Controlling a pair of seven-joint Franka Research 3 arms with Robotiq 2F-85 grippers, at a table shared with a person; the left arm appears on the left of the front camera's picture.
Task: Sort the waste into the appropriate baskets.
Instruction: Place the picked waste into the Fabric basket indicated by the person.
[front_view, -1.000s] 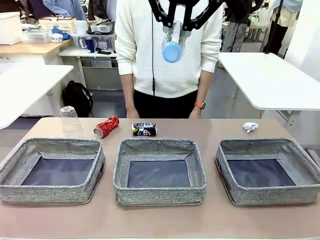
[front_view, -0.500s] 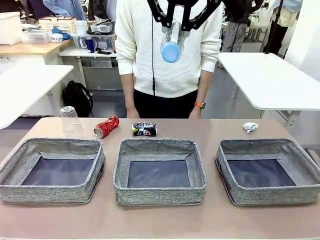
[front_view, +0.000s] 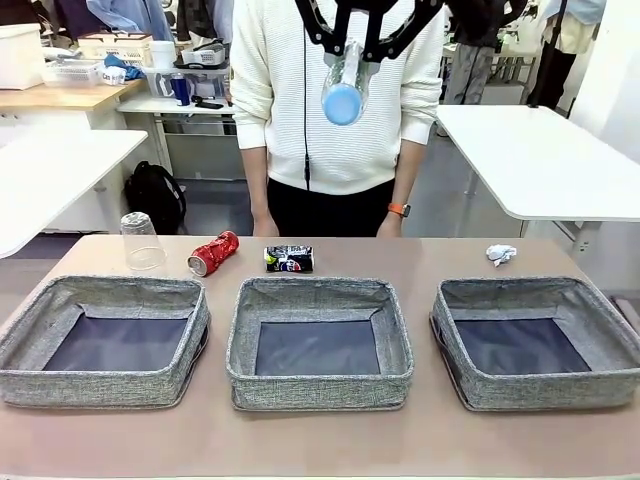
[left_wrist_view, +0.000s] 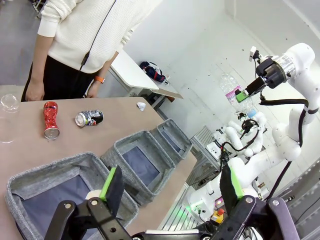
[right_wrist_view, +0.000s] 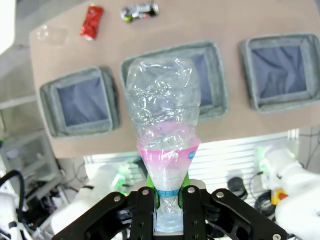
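Note:
High above the table's near side, my right gripper (front_view: 352, 45) is shut on the clear bottle (front_view: 345, 75), whose blue cap points toward the camera. The right wrist view shows the pink-labelled bottle (right_wrist_view: 162, 125) clamped near its neck in that gripper (right_wrist_view: 167, 199). Three grey baskets stand in a row: left (front_view: 100, 385), middle (front_view: 320, 390), right (front_view: 540, 392). Behind them lie a clear cup (front_view: 141, 242), a red can (front_view: 213, 253), a dark can (front_view: 288, 259) and a white paper ball (front_view: 501, 254). My left gripper (left_wrist_view: 171, 185) is open, high above the left basket (left_wrist_view: 30, 180).
A person in a white sweater (front_view: 340, 110) stands at the far edge, hands hanging by the table. White tables stand to the left (front_view: 50, 170) and right (front_view: 540, 160). Bare tabletop (front_view: 320, 445) runs in front of the baskets.
My right gripper with the bottle has stayed still. Nothing on the table has moved.

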